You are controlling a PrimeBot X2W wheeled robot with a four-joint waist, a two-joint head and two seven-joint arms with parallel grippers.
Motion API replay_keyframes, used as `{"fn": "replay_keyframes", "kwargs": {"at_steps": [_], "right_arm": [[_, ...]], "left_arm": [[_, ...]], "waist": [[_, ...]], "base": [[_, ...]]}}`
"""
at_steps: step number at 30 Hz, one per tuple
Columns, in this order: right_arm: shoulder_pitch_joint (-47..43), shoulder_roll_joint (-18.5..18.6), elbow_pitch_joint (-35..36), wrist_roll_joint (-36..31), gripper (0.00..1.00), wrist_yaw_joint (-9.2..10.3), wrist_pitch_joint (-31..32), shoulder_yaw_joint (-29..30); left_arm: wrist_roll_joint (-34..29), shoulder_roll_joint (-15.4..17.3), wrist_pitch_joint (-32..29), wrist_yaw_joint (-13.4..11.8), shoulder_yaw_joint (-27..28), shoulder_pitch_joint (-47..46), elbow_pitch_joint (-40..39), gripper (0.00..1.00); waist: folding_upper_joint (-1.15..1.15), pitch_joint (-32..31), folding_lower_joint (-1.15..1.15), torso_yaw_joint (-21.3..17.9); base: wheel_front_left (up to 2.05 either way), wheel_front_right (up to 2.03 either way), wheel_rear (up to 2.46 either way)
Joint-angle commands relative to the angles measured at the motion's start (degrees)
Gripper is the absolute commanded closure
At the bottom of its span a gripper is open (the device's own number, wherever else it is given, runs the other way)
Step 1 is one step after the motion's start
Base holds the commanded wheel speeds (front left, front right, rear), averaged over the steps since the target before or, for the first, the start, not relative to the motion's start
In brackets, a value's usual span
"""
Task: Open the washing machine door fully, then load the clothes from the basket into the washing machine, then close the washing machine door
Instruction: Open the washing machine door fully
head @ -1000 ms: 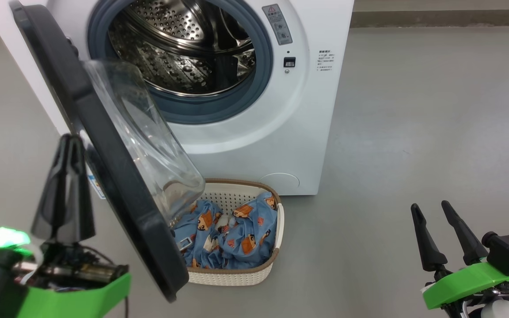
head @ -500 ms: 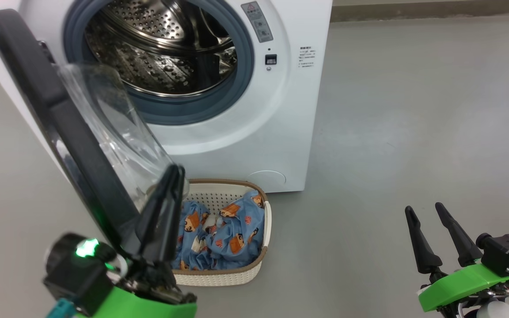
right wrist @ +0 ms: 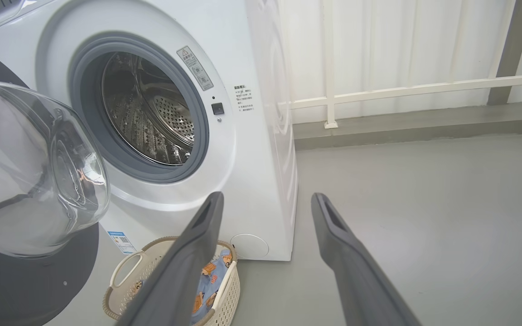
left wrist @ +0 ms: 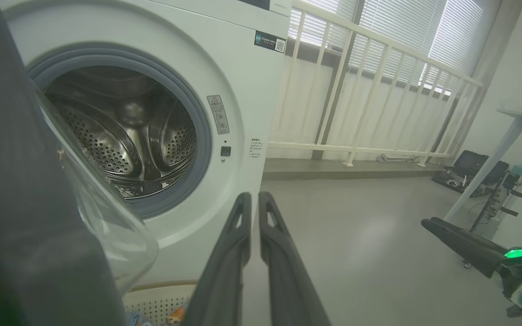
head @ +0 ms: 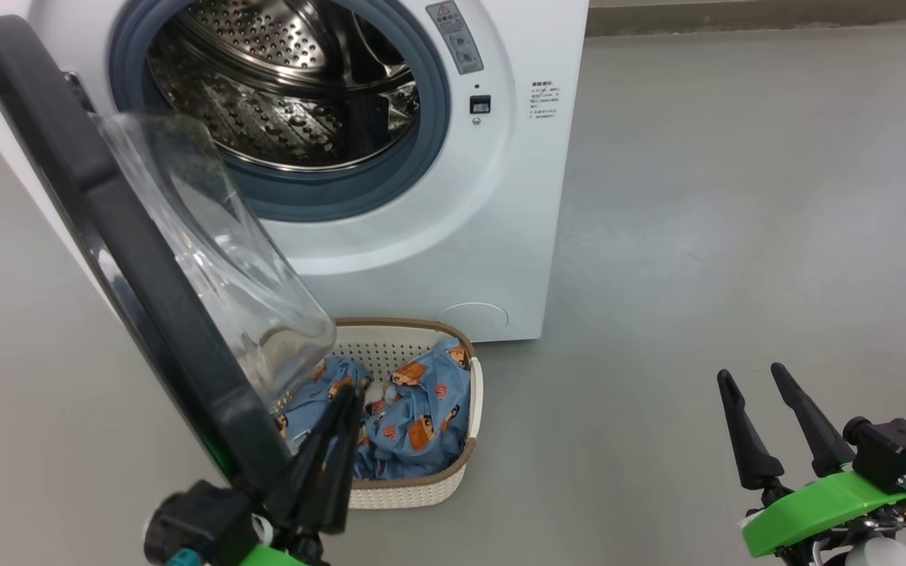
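The white washing machine [head: 500,196] stands with its steel drum [head: 280,86] showing. The washing machine door [head: 130,259] hangs open toward me on the left, and its glass bowl [right wrist: 30,172] reaches over the basket [head: 453,472]. That cream basket sits on the floor against the machine's front, with the blue printed clothes [head: 418,420] inside. My left gripper [head: 347,395] is shut on nothing, low by the door's bottom edge and pointing over the basket's near side. My right gripper [head: 750,375] is open and empty, well to the right above bare floor.
Grey floor [head: 736,196] stretches to the right of the machine. Behind it a white railing [left wrist: 356,90] runs along a raised kerb. Farther right stand a white table leg [left wrist: 492,167] and dark gear [left wrist: 469,165] on the floor.
My left gripper has swung from the door's outer left side to the right and down, and now sits before the basket. The head view shifted slightly. The right gripper stayed put.
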State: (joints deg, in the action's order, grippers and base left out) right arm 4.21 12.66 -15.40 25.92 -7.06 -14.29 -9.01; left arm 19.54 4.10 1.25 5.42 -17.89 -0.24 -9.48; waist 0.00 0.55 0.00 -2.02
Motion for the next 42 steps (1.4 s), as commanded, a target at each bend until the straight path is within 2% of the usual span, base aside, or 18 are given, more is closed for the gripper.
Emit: {"fn": "replay_keyframes", "kwargs": {"at_steps": [1,19,31,42], "right_arm": [[1.4,0.8,1.1,1.0,0.00,-0.43,-0.7,-1.1],[1.7,0.6,0.6,1.6,0.00,-0.43,-0.7,-1.4],[1.8,0.0,0.6,1.6,0.00,-0.43,-0.7,-1.4],[2.6,-0.6,0.2,1.5,0.00,-0.43,-0.7,-1.5]], "left_arm": [[0.5,-0.3,0.0,-0.2,1.4,-0.5,-0.4,1.00],[2.8,1.4,3.8,-1.5,6.1,-3.4,13.0,1.00],[3.6,3.5,4.7,-2.8,8.9,-3.0,13.9,1.00],[4.2,5.5,5.3,-4.4,11.5,-1.9,13.4,1.00]], "waist": [[0.00,0.0,0.00,0.1],[0.00,0.4,0.00,0.5],[0.00,1.6,0.00,2.9],[0.00,2.8,0.00,7.7]], "base": [[0.00,0.00,0.00],[0.00,0.00,0.00],[0.00,0.00,0.00],[0.00,0.00,0.00]]}}
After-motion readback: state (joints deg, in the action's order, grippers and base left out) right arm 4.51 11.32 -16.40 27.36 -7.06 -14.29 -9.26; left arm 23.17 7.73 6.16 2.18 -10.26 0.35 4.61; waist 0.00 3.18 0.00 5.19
